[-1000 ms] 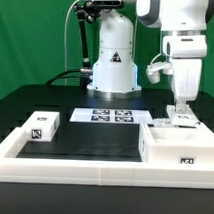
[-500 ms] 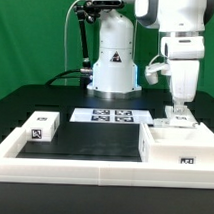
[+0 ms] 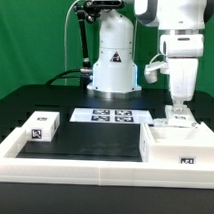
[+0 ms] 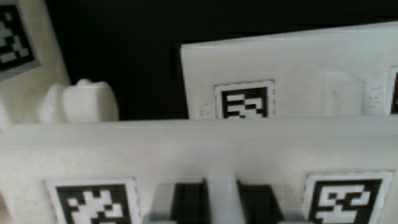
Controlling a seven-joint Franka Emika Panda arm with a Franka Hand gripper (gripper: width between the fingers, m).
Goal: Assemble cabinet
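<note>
The cabinet's large white box [image 3: 166,147] stands at the exterior view's right, with a small tag on its near face. A smaller white block [image 3: 179,122] with tags rests behind it. My gripper [image 3: 180,110] points straight down onto that block. In the wrist view the gripper [image 4: 219,204] has its two dark fingers [image 4: 185,205] close either side of a thin white edge of the tagged block [image 4: 178,150], shut on it. Behind it is another white tagged face [image 4: 294,65]. A second small white tagged block [image 3: 39,126] lies at the exterior view's left.
The marker board [image 3: 110,116] lies flat in the middle of the black table, in front of the robot's base [image 3: 113,65]. A long white rail [image 3: 83,171] edges the table's front and sides. A rounded white knob [image 4: 80,100] shows in the wrist view.
</note>
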